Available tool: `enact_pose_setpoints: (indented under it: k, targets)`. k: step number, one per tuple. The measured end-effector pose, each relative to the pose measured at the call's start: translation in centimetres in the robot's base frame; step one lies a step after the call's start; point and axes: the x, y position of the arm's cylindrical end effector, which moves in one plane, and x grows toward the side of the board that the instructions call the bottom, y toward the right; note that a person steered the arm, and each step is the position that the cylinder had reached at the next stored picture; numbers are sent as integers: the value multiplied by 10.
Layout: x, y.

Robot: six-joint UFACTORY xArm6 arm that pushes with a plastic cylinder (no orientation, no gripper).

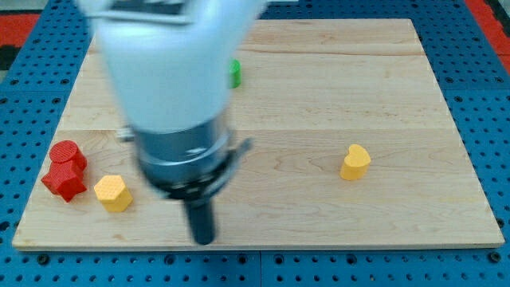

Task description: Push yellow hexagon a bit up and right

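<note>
The yellow hexagon (113, 193) lies near the board's bottom left. My tip (205, 238) is near the board's bottom edge, to the right of the hexagon and a little lower, with a clear gap between them. The arm's white and grey body rises from the tip to the view's top and hides the board behind it.
A red cylinder (67, 154) and a red star-like block (64, 180) sit just left of the hexagon. A yellow heart-like block (356, 162) lies at the right. A green block (236, 73) shows partly behind the arm near the top. The wooden board (446, 215) lies on a blue pegboard.
</note>
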Motion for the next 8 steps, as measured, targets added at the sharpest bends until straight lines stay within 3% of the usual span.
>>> enact_pose_setpoints:
  k: [1,3,5,8]
  targets:
    - [7,-56]
    - [-22,-136]
    - [-67,-85]
    - [-90,-77]
